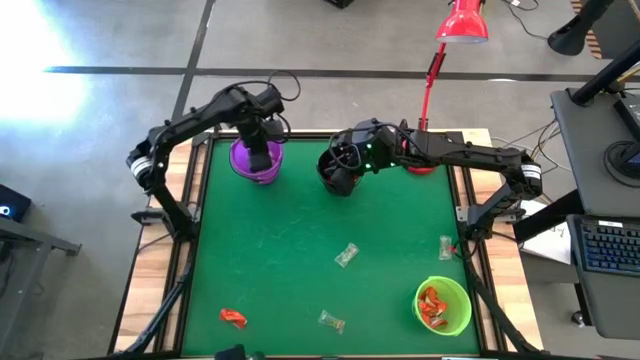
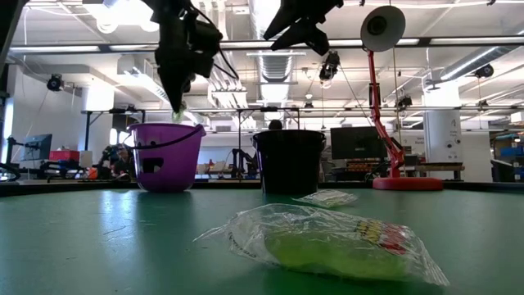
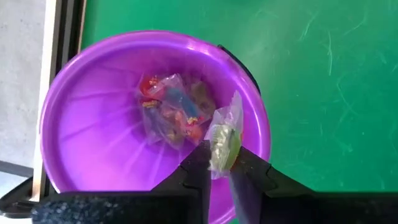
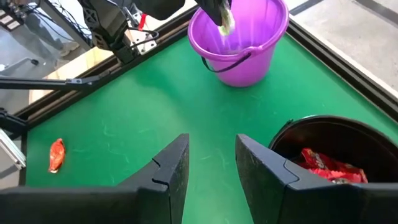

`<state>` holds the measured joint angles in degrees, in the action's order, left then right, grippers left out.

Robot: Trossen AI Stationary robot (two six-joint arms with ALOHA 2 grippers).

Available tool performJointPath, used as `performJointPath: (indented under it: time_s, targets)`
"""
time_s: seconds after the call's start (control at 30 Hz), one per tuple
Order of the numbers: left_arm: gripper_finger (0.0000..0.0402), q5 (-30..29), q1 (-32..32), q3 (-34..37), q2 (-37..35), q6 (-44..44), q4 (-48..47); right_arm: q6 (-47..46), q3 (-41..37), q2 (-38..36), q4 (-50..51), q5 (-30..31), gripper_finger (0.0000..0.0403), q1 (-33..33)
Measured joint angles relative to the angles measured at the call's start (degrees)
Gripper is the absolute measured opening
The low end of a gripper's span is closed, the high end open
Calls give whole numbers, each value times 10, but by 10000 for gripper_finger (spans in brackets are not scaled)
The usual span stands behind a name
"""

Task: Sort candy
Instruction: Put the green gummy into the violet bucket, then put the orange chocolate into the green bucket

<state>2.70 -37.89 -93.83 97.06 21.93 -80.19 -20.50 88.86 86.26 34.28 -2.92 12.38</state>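
Observation:
My left gripper (image 3: pixel 222 165) points down over the purple cup (image 1: pixel 255 160), shut on a pale green candy in clear wrap (image 3: pixel 224 143). More clear-wrapped candies (image 3: pixel 174 112) lie on the cup's bottom. My right gripper (image 4: pixel 211 162) hovers open beside the black cup (image 4: pixel 329 149), which holds red candies (image 4: pixel 326 165); nothing is between its fingers. Loose clear candies (image 1: pixel 346 254), (image 1: pixel 445 246), (image 1: pixel 331 320) and a red one (image 1: pixel 233 318) lie on the green mat. The green cup (image 1: pixel 443 305) at the near right holds orange-red candies. My left gripper pinches the pale green candy between its two fingers (image 3: pixel 199 163), coming from above and pointing down. The wrapper's free end (image 4: pixel 226 22) sticks out below the fingertips, lifted clear, above the purple cup's opening.
A red desk lamp (image 1: pixel 460 25) stands at the far right, its base (image 1: pixel 420 165) to the right of the black cup. Wooden frame rails edge the mat on the left and right. The mat's middle (image 1: pixel 300 230) is open between the cups and the loose candies.

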Motion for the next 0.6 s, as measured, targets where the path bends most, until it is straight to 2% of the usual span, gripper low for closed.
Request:
performJointPath:
  time_s: [0.43,0.6]
  targets:
    - [89,4,0,3,3,-8,-10,-5,0,0,34,-1,123,0]
    - [92,72,3,2,-26,-10,-26,-4,0,-8,60,-32,125,-1]
